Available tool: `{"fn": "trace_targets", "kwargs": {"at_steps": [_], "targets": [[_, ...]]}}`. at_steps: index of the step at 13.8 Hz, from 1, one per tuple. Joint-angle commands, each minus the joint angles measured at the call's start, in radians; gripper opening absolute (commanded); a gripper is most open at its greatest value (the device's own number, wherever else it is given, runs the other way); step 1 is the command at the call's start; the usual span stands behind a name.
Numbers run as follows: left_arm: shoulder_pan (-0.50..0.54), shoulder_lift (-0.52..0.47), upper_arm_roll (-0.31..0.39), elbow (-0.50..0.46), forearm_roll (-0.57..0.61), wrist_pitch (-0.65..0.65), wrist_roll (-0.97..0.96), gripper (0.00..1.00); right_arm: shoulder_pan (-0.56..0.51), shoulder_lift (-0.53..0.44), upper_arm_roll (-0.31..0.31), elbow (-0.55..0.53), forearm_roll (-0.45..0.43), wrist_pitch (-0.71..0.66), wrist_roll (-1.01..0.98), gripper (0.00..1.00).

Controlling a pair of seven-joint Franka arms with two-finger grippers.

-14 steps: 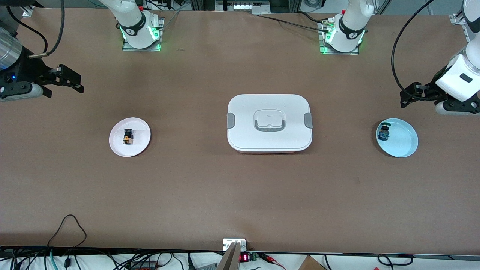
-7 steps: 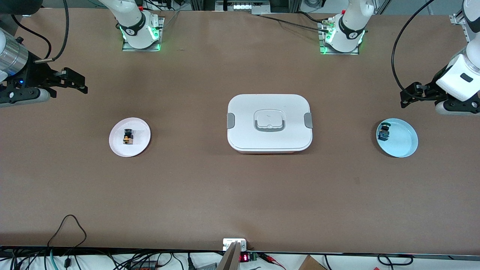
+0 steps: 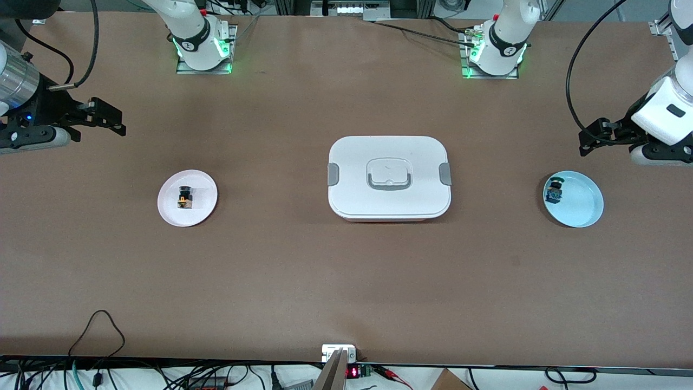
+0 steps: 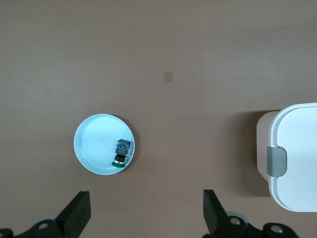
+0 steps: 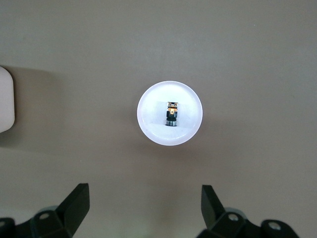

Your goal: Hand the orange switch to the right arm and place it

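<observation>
Both jaws spread; orange switch (image 3: 184, 197) lies lengthwise toward front camera.

Even, bright overhead light across the brown table (image 3: 346, 281); soft short shadows under the white box (image 3: 389, 177) and both plates. Green glow at the arm bases. No strong glare on the white plate (image 5: 170, 113) in the right wrist view, not washed out; corners there dimmer.

A: The tabletop (image 3: 281, 271) looked matt brown, like smooth paper or board.

B: The box (image 3: 389, 177) looked like smooth white plastic with grey clips. Both plates (image 3: 201, 208) (image 3: 587, 208) had a slight gloss. The right arm's cuff (image 3: 13, 76) was shiny metal.
</observation>
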Motion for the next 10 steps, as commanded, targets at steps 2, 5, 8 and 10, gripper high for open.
{"fn": "trace_targets", "kwargs": {"at_steps": [2,5,8,10], "targets": [[0.002,0.000,-0.002,0.017,-0.011,-0.004,0.007,1.00,-0.006,0.011,0.003,0.025,0.000,-0.006,0.005,1.00],[0.002,0.000,-0.002,0.017,-0.011,-0.006,0.007,1.00,-0.006,0.011,0.003,0.025,0.000,-0.005,0.003,1.00],[0.002,0.000,-0.002,0.017,-0.011,-0.006,0.007,1.00,-0.008,0.013,0.003,0.025,0.002,-0.005,0.003,1.00],[0.002,0.000,-0.002,0.017,-0.011,-0.006,0.007,1.00,-0.008,0.011,0.003,0.025,0.002,-0.004,-0.003,1.00]]}}
